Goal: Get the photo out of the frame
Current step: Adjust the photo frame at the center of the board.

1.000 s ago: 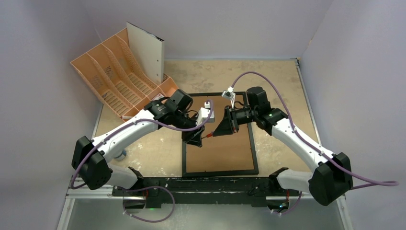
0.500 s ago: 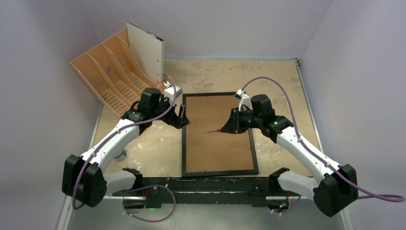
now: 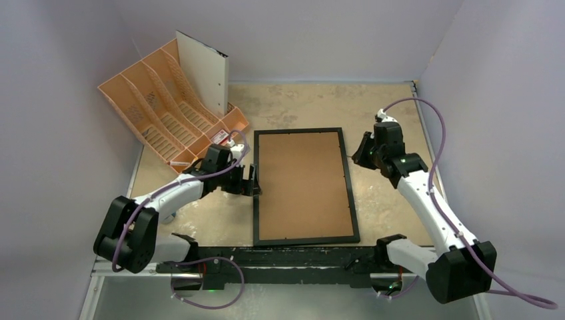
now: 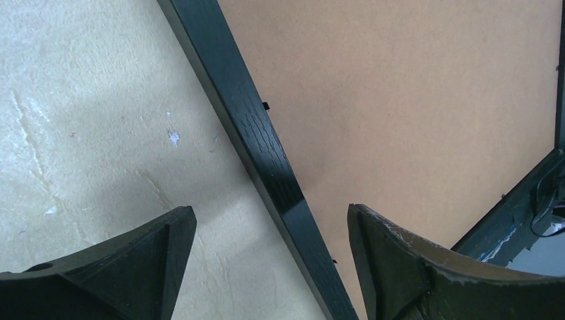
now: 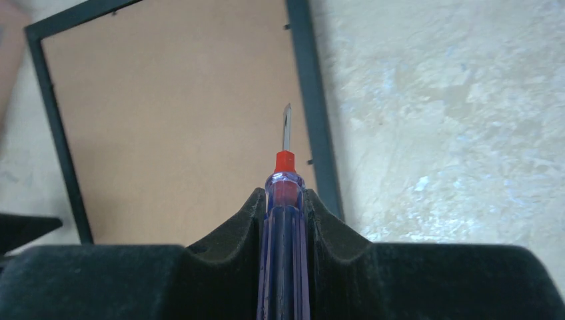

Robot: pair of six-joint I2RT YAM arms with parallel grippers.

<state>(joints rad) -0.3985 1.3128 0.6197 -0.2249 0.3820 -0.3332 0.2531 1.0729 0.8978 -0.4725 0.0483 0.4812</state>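
Note:
The black frame (image 3: 254, 200) lies face down on the table with its brown backing board (image 3: 303, 183) up. The photo is hidden beneath that board. My left gripper (image 3: 254, 180) is open and straddles the frame's left rail (image 4: 260, 133), one finger over the table and the other over the board, as the left wrist view (image 4: 270, 210) shows. My right gripper (image 3: 360, 152) hovers just right of the frame's upper right side, shut on a blue-and-red screwdriver (image 5: 284, 220). The tool's metal tip points at the right rail (image 5: 313, 113).
An orange file organiser (image 3: 160, 113) stands at the back left, with a white sheet (image 3: 203, 73) upright in it, close behind the left arm. The mottled tabletop (image 3: 300, 107) is walled on three sides by purple panels.
Both grippers have left the middle of the backing board. The left one opened and swung to the frame's left rail. The right one carried the screwdriver out past the right rail.

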